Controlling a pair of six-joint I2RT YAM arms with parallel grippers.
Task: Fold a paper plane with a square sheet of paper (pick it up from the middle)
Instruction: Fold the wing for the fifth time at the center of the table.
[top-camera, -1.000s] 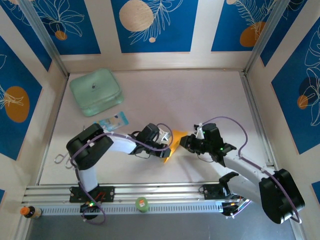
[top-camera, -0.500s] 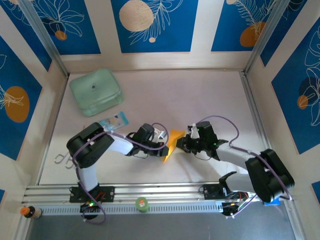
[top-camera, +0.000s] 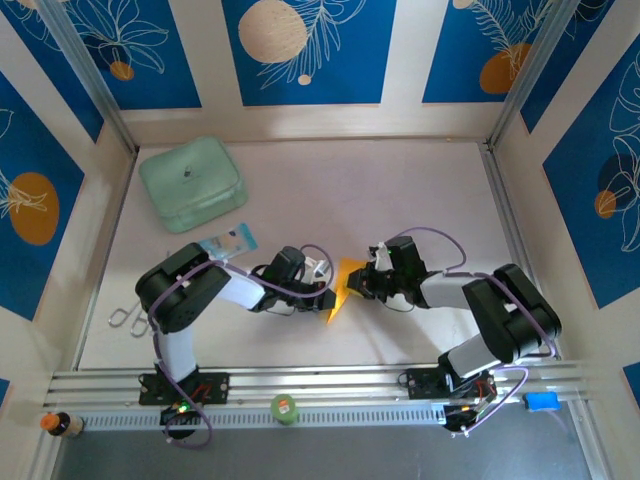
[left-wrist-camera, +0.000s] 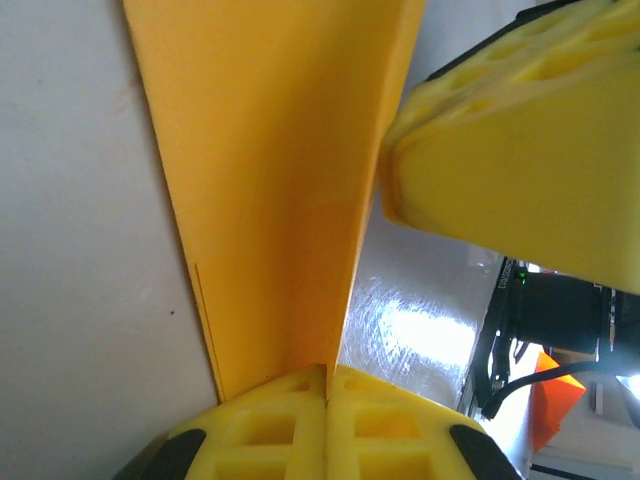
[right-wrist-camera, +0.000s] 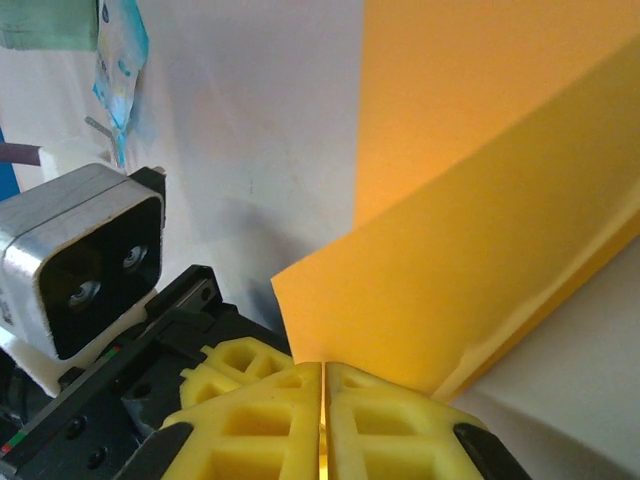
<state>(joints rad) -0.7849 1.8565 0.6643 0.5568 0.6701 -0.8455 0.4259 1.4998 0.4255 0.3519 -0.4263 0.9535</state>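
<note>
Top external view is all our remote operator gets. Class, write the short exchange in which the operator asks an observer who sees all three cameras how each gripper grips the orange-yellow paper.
Operator: From above, the left gripper touches the orange-yellow paper. Is it clamped on it?
Observer: Yes. The left wrist view shows its yellow fingers pressed together, with the paper's edge pinched between them.
Operator: And the right gripper?
Observer: The right wrist view shows its fingers nearly shut, still closing on the paper at its edge.
</note>
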